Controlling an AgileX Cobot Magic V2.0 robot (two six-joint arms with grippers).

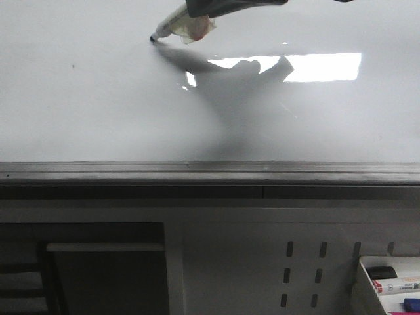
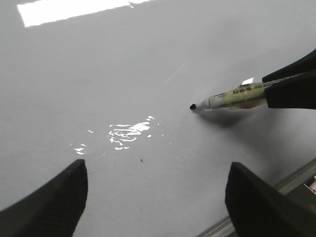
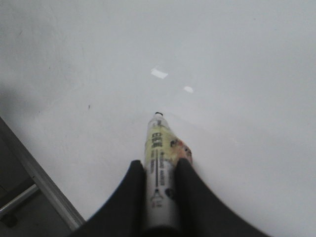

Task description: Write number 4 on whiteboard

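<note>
The whiteboard [image 1: 98, 105] fills the upper part of the front view, with a grey bottom rail [image 1: 197, 172] and a bright light reflection. No number 4 or other stroke shows on it. My right gripper [image 3: 159, 165] is shut on a marker [image 3: 159, 140] with a yellowish label. In the front view the gripper [image 1: 216, 8] comes in from the top edge, and the marker's black tip [image 1: 152, 39] meets its shadow at the board surface. My left gripper [image 2: 158, 197] is open and empty over bare board. It sees the marker [image 2: 232, 97] and the right fingers [image 2: 291, 91].
Below the rail there is a grey perforated panel [image 1: 302, 269]. A white tray [image 1: 364, 289] holding spare markers stands at the lower right. A dark recess with a shelf [image 1: 105, 248] is at the lower left. A small dark speck [image 1: 73, 65] sits on the board.
</note>
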